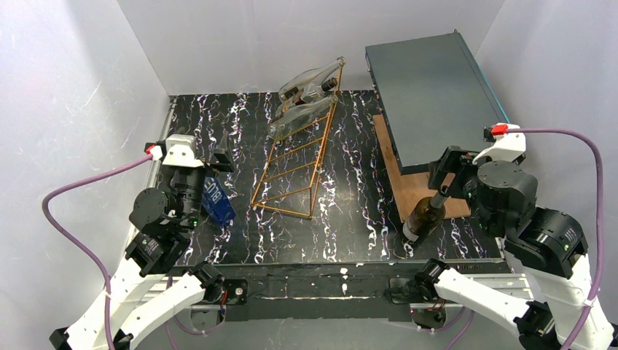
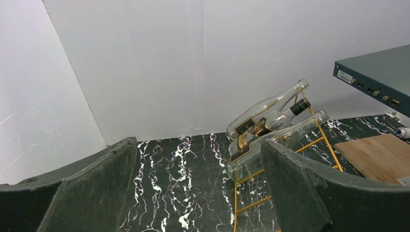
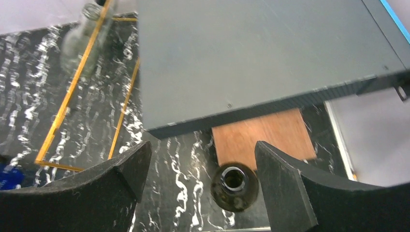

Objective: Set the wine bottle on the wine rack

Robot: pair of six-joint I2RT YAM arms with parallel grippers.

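**RIGHT PINCER OPEN ABOVE THE STANDING WINE BOTTLE**

The wine bottle (image 1: 423, 219) is standing upright near the near right corner of the worktop (image 1: 350, 219), at the near end of a wooden board (image 1: 419, 191). The right pincer (image 3: 202, 147) is hanging directly above it.

The right wrist view is looking straight down into the open bottle mouth, which is sitting between the two fingers, nearer one than the other. The left wrist view is showing the labels on the clear bottles (image 2: 268, 108) lying at the far end of the wine rack (image 1: 299, 164), mid-worktop.

The right pincer is standing well apart and gripping nothing. The left pincer (image 2: 198, 145), by the left edge, is standing fully spread and holding nothing.
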